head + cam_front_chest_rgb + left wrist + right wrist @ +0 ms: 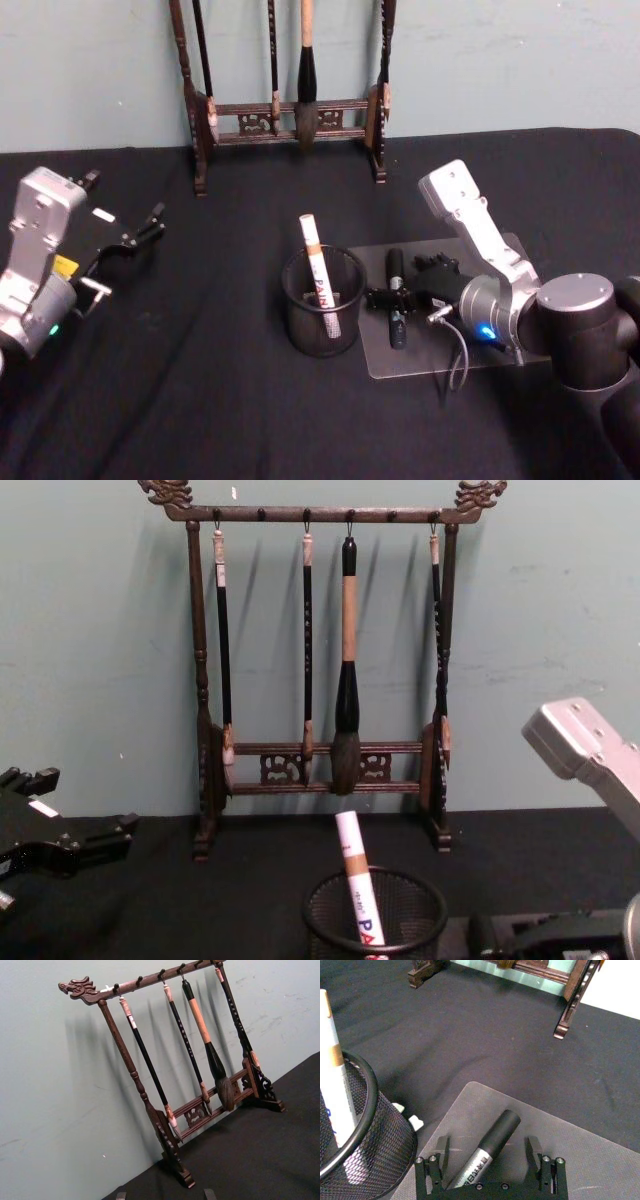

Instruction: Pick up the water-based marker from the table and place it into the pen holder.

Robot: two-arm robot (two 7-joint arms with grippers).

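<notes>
- From right wrist, shows right gripper (pixel 488 1144) spread wide astride marker (pixel 501 1127), clasping nothing.
- From head, shows marker flat on clear mat (pixel 480 352) beside pen holder (pixel 305 332).
- Leaves left gripper (pixel 152 222) parked far left, spread.

The right arm's silver-grey links (pixel 478 232), blue light (pixel 487 331), looped grey cable (pixel 456 370) and black screw-studded gripper (pixel 488 1144) were noted; a yellow label (pixel 64 265) was borne by the silver-grey left arm (pixel 35 225).

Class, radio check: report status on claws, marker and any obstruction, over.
Right claw open, straddling the marker on the mat. Left claw open, parked far left. Pen holder alongside, white pen inside; nothing between.
</notes>
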